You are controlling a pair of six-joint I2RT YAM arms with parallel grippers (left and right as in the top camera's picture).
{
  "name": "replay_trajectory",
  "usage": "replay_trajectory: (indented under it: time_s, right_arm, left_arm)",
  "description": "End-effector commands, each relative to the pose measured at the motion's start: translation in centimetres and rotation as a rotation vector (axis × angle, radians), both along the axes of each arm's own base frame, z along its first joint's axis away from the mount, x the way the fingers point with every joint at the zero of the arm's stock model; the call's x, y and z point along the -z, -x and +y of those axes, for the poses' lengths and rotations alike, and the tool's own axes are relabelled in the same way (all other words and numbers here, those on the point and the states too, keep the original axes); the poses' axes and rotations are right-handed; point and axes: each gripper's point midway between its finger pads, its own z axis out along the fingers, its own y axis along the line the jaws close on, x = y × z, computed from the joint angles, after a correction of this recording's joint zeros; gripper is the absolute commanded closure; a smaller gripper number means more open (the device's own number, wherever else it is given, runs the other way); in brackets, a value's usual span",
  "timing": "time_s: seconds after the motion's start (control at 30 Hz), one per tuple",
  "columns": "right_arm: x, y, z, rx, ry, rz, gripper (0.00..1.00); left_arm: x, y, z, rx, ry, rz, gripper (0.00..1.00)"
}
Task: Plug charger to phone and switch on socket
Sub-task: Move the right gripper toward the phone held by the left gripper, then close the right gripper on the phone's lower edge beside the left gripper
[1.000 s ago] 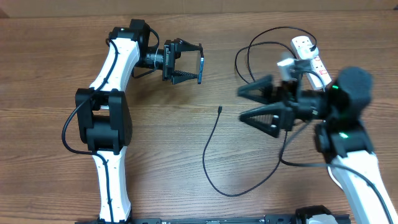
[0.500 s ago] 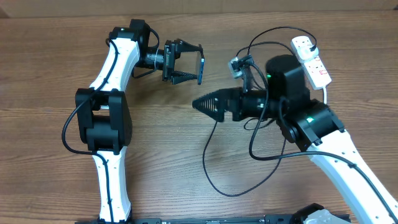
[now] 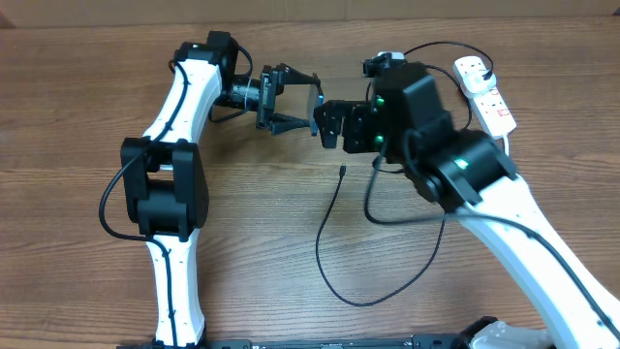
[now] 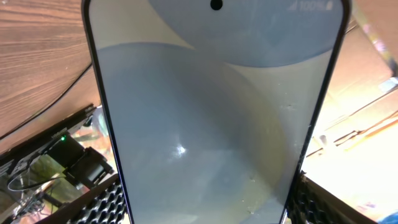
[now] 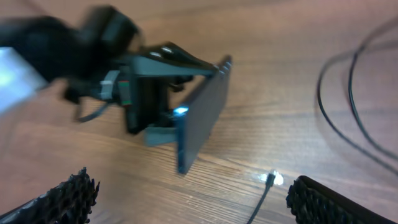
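R gripper (image 3: 331, 124) spread wide, empty. L gripper (image 3: 295, 100) clamps phone (image 5: 202, 118) on edge, just ahead of R fingers. The socket (image 3: 484, 92) sits well behind R gripper. The charger tip (image 5: 272, 178) lies loose on table (image 3: 77, 97), below R fingers. Risk: R bumps phone, twisting it in L's grip.

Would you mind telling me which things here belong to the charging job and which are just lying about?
For the job:
- phone, held in the left gripper
- charger, its connector tip lying unplugged
- socket

Just there:
- only the wooden table itself
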Motion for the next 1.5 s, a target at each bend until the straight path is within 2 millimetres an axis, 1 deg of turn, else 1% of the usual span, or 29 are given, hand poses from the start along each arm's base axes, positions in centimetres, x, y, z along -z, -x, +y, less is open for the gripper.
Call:
replay_trajectory:
  time_s: [0.0,0.07,0.13,0.2,0.3,0.33,0.37,0.4,0.5,0.6,0.73,0.83,0.97,1.2,1.47]
  right_arm:
    - [2.2,-1.4,0.2,0.106,0.003,0.055,0.00]
    - [3.0,-1.7,0.6,0.112,0.029,0.057,0.00]
    - [3.6,-2.0,0.4,0.142,0.077,0.040,0.00]
    - [3.8,-2.0,0.3,0.160,0.114,0.023,0.00]
    - [3.7,-1.6,1.1,0.159,0.109,0.019,0.00]
    - [3.7,-1.4,1.4,0.168,0.096,0.024,0.01]
    - [3.7,-1.3,1.5,0.175,0.088,0.027,0.05]
    - [3.8,-1.3,1.6,0.189,0.082,0.029,0.07]
    - [4.4,-1.7,1.2,0.244,0.091,0.032,0.08]
    - [5.4,-2.0,1.4,0.246,0.104,0.048,0.08]
    - [6.3,-2.2,1.7,0.246,0.118,0.060,0.14]
    - [6.5,-2.4,1.8,0.246,0.117,0.058,0.16]
    - [6.2,-2.8,2.1,0.249,0.102,0.040,0.24]
    - [6.5,-2.9,2.1,0.250,0.107,0.043,0.27]
    - [8.6,-3.3,2.4,0.249,0.141,0.076,0.28]
  left_arm:
    - [-1.4,0.3,-1.2,0.025,0.046,-0.020,0.28]
    - [-1.2,0.4,-1.3,0.028,0.032,-0.015,0.28]
    - [-0.7,0.4,-1.3,0.029,0.007,-0.019,0.28]
    - [-0.2,0.4,-1.3,0.030,-0.022,-0.023,0.28]
    - [0.4,0.4,-1.1,0.027,-0.059,-0.016,0.27]
    - [0.6,0.4,-1.1,0.025,-0.073,-0.006,0.27]
    - [0.7,0.4,-1.1,0.025,-0.080,-0.002,0.27]
    - [0.7,0.4,-1.2,0.025,-0.079,0.002,0.27]
    - [0.6,0.6,-1.5,0.029,-0.077,0.015,0.27]
    - [0.5,0.8,-1.8,0.036,-0.074,0.019,0.27]
    - [0.5,0.8,-1.9,0.037,-0.076,0.029,0.27]
    - [0.5,0.8,-2.0,0.037,-0.078,0.035,0.27]
    - [1.2,0.9,-2.0,0.039,-0.115,0.029,0.27]
    - [1.4,0.9,-1.9,0.038,-0.127,0.031,0.27]
    - [1.4,0.9,-1.9,0.038,-0.131,0.029,0.27]
